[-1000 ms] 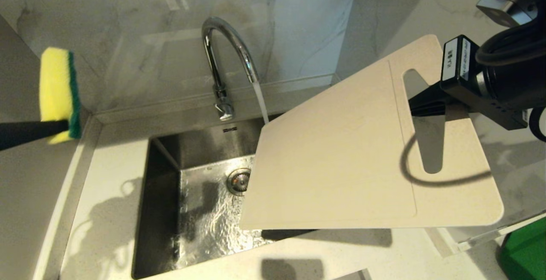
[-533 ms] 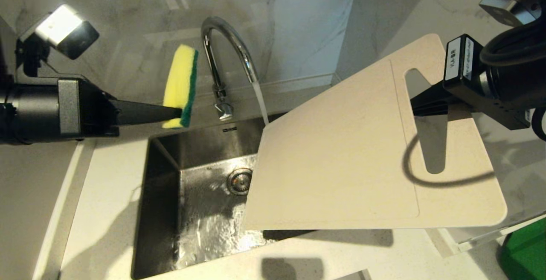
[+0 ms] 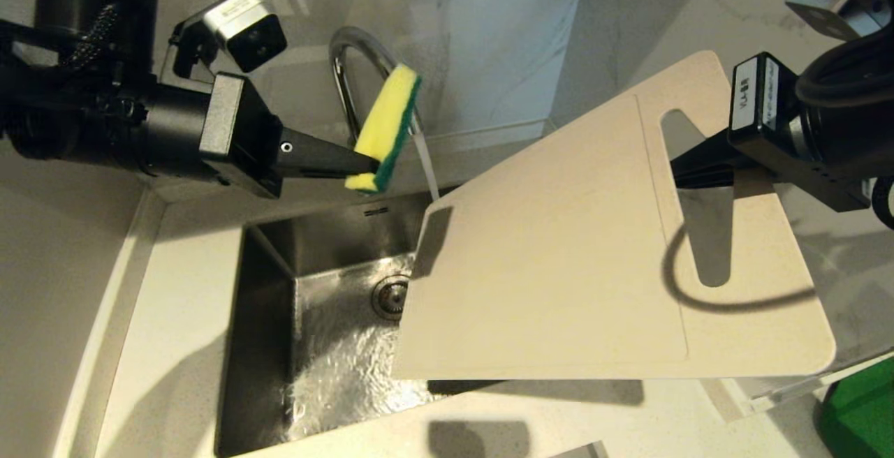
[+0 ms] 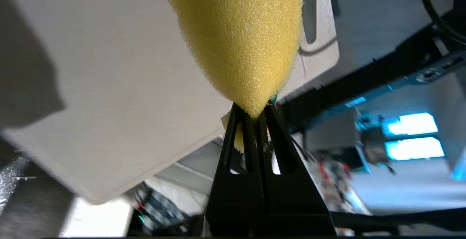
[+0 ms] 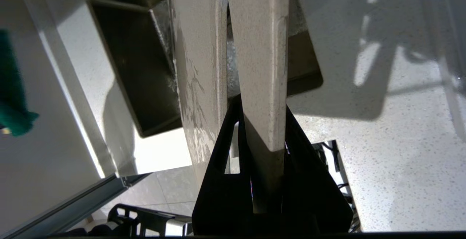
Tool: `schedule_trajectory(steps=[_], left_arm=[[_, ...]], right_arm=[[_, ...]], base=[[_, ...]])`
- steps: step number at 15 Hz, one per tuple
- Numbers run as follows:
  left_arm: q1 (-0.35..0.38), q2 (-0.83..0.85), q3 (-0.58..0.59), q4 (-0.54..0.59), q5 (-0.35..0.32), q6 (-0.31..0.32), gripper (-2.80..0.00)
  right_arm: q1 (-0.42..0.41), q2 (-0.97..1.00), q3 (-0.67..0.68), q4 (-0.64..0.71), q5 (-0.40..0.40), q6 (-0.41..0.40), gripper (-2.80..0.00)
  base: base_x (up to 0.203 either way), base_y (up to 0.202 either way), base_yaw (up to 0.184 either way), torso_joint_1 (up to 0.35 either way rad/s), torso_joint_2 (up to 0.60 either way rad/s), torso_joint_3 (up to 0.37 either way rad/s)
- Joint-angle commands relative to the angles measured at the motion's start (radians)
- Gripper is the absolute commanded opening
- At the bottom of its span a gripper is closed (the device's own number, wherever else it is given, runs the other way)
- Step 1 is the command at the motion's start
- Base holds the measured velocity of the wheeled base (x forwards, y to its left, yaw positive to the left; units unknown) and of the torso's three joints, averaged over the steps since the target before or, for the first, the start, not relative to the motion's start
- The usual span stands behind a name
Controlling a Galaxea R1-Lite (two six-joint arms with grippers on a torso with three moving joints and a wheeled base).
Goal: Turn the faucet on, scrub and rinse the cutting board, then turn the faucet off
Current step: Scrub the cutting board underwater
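Yellow sponge (image 3: 385,128), clenched in left gripper (image 3: 363,165), is nearing the cutting board (image 3: 559,269); right gripper (image 3: 681,168) is grasping it; scrubbing needs contact.

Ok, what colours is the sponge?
The sponge is yellow with a dark green scrub layer, clearest in the head view.

Kitchen: steel sink (image 3: 265,318), marble-look walls (image 3: 489,39).

Faucet running, cutting board held tilted over the sink

The chrome gooseneck faucet (image 3: 347,74) is seen at the back of the basin, water pouring from its spout. The cream-white cutting board (image 3: 559,255) is tilted, its slot handle raised at the right, its lower corner beside the stream.
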State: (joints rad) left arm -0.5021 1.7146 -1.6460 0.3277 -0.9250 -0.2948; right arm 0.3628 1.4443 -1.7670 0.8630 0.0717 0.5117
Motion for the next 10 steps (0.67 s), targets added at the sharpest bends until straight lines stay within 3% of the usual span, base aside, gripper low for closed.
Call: schedule_trajectory(steps=[1, 5, 10], left_arm=[[-0.059, 0.122, -0.136, 0.178, -0.015, 0.019, -2.80], [-0.142, 0.189, -0.164, 0.243, -0.012, 0.039, -2.80], [-0.201, 0.224, -0.159, 0.244, -0.012, 0.039, -2.80]], right_arm=[[0.023, -0.002, 0.008, 0.005, 0.000, 0.001, -2.80], [0.027, 0.001, 0.008, 0.004, 0.000, 0.002, -2.80], [0.027, 0.007, 0.009, 0.004, 0.002, 0.016, -2.80]], base=[[0.000, 0.000, 0.000, 0.000, 0.00, 0.000], [0.000, 0.000, 0.000, 0.000, 0.00, 0.000], [0.000, 0.000, 0.000, 0.000, 0.00, 0.000]])
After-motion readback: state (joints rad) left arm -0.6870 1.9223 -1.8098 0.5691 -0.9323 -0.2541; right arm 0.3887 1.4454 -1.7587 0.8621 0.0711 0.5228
